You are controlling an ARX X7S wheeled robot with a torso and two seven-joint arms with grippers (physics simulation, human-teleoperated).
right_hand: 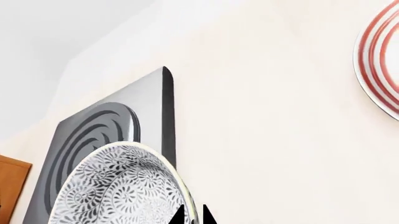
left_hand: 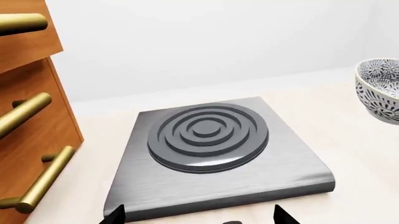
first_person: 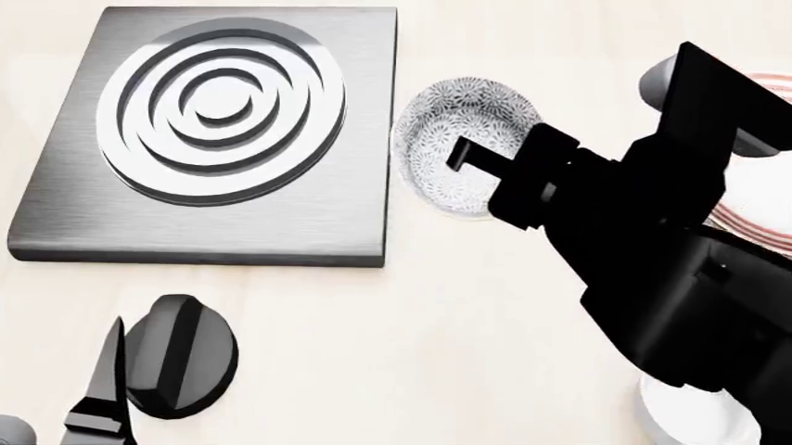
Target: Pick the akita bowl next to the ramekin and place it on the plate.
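The left end effector (first_person: 111, 389) sits at the near-left corner of the head view, low over the pale worktop (first_person: 371, 352); only its dark body and one finger show there, and the left wrist view shows two black fingertips (left_hand: 281, 215) set well apart with nothing between them, so it is released and empty. Also near, at the right edge of the head view, a plain white cup (first_person: 693, 417) shows partly from under the black right arm. Further out, the right end effector (first_person: 477, 171) reaches to the patterned bowl (first_person: 465, 139); in the right wrist view its two dark fingertips stand close on either side of the bowl's rim (right_hand: 187, 205), one inside and one outside, so it is pinching the bowl by the rim. Whether the bowl's foot touches the worktop cannot be told. The bowl lies just beside the right edge of the grey burner slab (first_person: 210, 139), whose raised concentric rings fill the far-left part of the head view. The plate (first_person: 761, 222) with red rings lies to the right of the bowl, apart from it and mostly hidden behind the right arm. To the left of the slab, the left wrist view shows a wooden drawer unit (left_hand: 31, 116) with brass handles.
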